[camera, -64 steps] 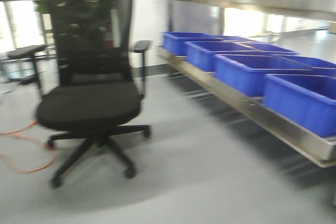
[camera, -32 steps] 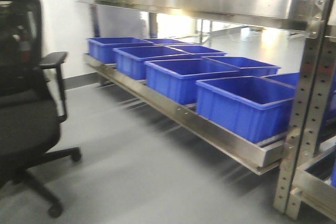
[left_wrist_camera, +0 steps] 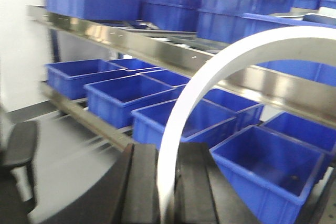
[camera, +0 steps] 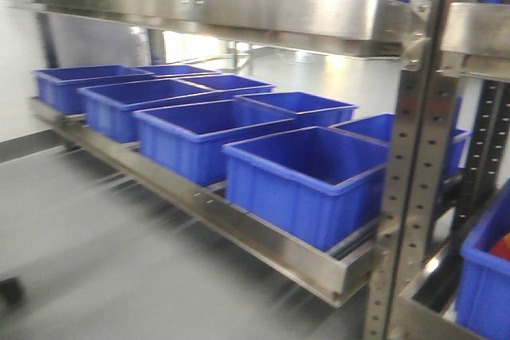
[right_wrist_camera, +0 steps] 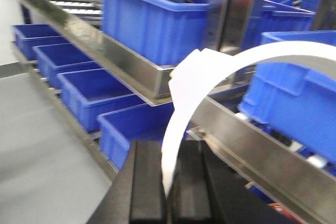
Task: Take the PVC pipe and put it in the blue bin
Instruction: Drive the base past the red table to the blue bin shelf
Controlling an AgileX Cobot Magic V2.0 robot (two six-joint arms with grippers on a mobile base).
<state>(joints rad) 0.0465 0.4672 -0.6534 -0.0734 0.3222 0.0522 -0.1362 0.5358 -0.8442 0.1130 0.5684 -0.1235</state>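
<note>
Two grippers: left gripper (left_wrist_camera: 168,153) has its black fingers drawn together on the left white strip (left_wrist_camera: 226,60), which arcs up and off to the right; right gripper (right_wrist_camera: 168,150) is closed the same way on the right white strip (right_wrist_camera: 194,80)
Change, front view: a second ago an office chair filled the centre, with the rack off to one side; half a second ago the chair sat at the left margin; now the steel upright (camera: 406,197) is in frame and the chair is gone from this view but for a caster at the left edge
Left wrist view: office chair (left_wrist_camera: 18,145) only at the left edge
Reading: base swinging toward the rack; streaked floor suggests it is not yet settled
PVC pipe: the two strips are the only candidates; they look flat and bent, not tubular, so cannot confirm; no other pipe seen anywhere
Bins: nearest blue bin (camera: 311,181) just left of the upright on the lower shelf (camera: 263,236), open-topped, apparently empty; more bins in rows further left; one bin (camera: 482,284) right of the upright holds something red (camera: 500,246)
Meaning for task: carry phase, drop target now in view; nothing placed yet
Risk: upper shelf (camera: 239,13), left of the upright, overhangs the bins; approach must clear it
</note>
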